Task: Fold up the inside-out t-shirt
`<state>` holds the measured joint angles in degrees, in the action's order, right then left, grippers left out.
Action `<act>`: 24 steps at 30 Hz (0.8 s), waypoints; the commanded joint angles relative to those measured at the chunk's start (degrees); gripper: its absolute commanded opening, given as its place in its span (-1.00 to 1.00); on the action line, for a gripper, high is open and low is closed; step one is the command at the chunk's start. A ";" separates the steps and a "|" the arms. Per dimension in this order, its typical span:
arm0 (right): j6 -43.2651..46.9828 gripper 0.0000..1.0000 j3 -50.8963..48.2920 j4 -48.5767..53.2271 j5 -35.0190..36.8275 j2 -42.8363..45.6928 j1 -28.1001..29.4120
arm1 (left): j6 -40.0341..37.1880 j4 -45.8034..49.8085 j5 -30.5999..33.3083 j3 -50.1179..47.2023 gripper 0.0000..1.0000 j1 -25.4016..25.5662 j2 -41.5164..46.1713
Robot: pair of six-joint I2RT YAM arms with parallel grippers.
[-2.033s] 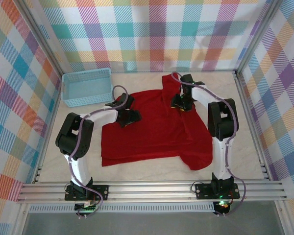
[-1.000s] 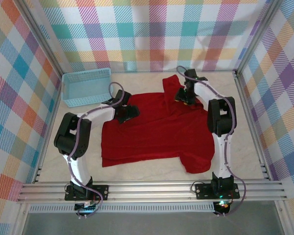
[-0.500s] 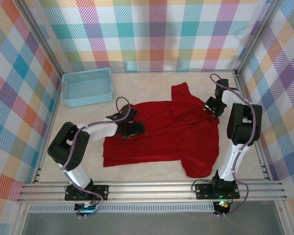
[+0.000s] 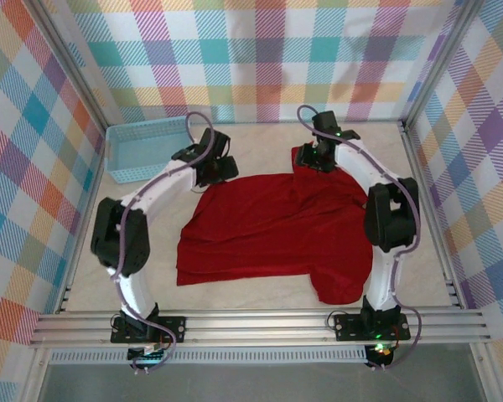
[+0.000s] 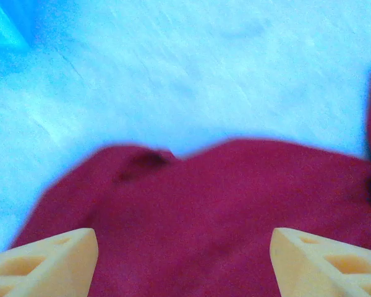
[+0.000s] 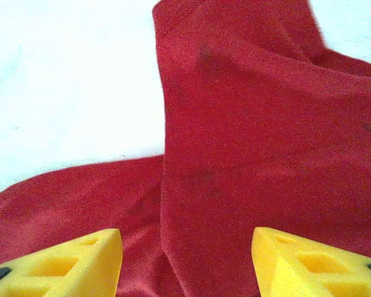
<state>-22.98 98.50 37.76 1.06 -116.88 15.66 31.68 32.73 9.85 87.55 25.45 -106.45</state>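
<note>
The inside-out t-shirt (image 4: 272,230) lies spread out, red, over the middle of the table, with a raised fold (image 4: 306,163) at its far edge. My left gripper (image 4: 222,170) hovers over the shirt's far left corner. In the left wrist view it (image 5: 184,266) is open, with red cloth (image 5: 222,204) lying flat below the gap and nothing held. My right gripper (image 4: 318,157) is over the far fold. In the right wrist view it (image 6: 187,263) is open above the fold's edge (image 6: 235,142), and its yellow fingertips (image 6: 68,260) are clear of the cloth.
A light-blue basket (image 4: 148,148) stands at the far left, just beyond the left gripper, and its corner (image 5: 3,25) shows in the left wrist view. Plaid walls enclose the table on three sides. Bare tabletop (image 4: 235,138) lies past the shirt's far edge.
The left arm has swung from the shirt's left middle up to its far left corner. The right arm has risen over the far fold, its jaws a little wider.
</note>
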 commanded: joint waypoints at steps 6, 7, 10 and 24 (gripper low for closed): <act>1.85 0.15 -0.50 4.02 0.58 -7.31 -0.95 | -8.65 11.05 8.19 13.58 0.46 -1.90 -14.87; 1.46 0.15 -1.55 3.85 0.65 -7.10 -1.19 | -9.38 11.36 7.54 14.86 0.45 -1.90 -16.18; -0.60 0.15 -4.29 4.24 2.63 -6.51 -2.17 | -10.89 11.33 5.47 16.24 0.42 -1.90 -18.69; -5.19 0.10 -18.70 -0.29 2.35 0.03 -6.87 | -7.27 5.47 1.37 6.98 -0.72 -3.83 -13.42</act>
<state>-27.00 82.85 35.83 2.59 -117.01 8.95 23.11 39.97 13.13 97.58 22.04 -125.40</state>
